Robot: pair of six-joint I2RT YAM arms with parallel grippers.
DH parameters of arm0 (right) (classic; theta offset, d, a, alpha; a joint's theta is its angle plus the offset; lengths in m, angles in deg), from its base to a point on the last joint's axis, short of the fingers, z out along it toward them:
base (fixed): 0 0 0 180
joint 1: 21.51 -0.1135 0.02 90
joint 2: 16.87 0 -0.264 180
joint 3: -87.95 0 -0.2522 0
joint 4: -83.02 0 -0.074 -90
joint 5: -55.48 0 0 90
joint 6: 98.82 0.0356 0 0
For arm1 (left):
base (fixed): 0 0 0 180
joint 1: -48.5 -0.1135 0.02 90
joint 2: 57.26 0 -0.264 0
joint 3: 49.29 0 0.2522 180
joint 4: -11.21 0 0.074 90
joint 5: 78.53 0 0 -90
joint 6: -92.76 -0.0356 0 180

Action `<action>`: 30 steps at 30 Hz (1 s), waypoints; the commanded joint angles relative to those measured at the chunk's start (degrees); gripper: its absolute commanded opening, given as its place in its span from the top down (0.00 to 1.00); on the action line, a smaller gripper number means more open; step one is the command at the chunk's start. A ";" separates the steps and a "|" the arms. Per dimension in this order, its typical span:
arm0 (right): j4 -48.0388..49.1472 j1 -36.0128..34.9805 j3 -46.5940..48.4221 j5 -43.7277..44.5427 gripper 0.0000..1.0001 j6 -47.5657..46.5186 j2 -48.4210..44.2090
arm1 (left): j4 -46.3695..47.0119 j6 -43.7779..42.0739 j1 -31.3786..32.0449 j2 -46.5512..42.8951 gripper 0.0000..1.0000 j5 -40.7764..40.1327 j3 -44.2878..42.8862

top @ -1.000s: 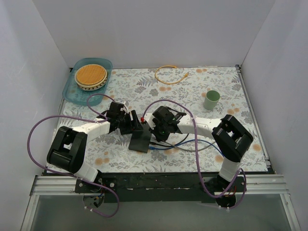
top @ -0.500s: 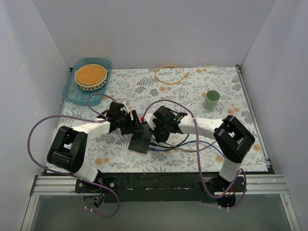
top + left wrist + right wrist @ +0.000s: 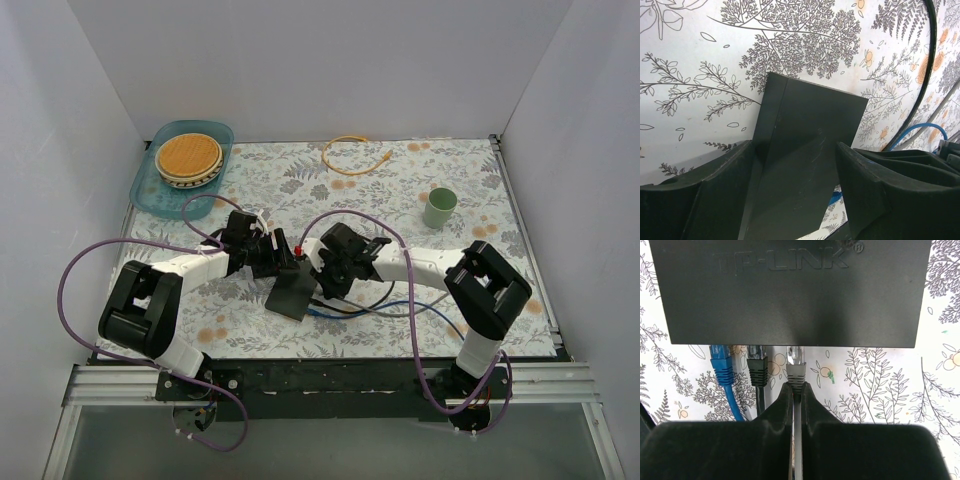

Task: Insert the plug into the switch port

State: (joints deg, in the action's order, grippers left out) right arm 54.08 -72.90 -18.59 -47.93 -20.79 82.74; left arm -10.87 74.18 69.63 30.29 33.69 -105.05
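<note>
The left pincer [image 3: 796, 150] clamps the switch [image 3: 790, 290] near the middle of the surface [image 3: 400, 190], while the right pincer [image 3: 796, 390], pinching the grey plug [image 3: 796, 371] whose tip meets the switch's edge, likely needs one straight push inward.

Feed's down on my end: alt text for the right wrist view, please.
The right fingers, shut, pinch a grey plug whose clear tip meets the port edge of the black switch. A blue plug and a black plug sit at that edge to its left.
</note>
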 commanded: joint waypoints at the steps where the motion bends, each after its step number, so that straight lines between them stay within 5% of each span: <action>1: 9.46 -0.20 -0.99 -0.83 0.99 2.12 -0.91 | 2.25 -0.05 0.50 -0.98 0.37 5.03 -0.45; 30: 16.41 -0.20 1.38 0.66 0.99 14.51 -1.53 | 3.13 5.31 4.98 -2.47 0.55 3.63 3.15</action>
State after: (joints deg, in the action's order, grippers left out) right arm 59.52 -72.90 -21.82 -46.82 -9.07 82.50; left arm -7.40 75.32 70.70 30.07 30.04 -103.15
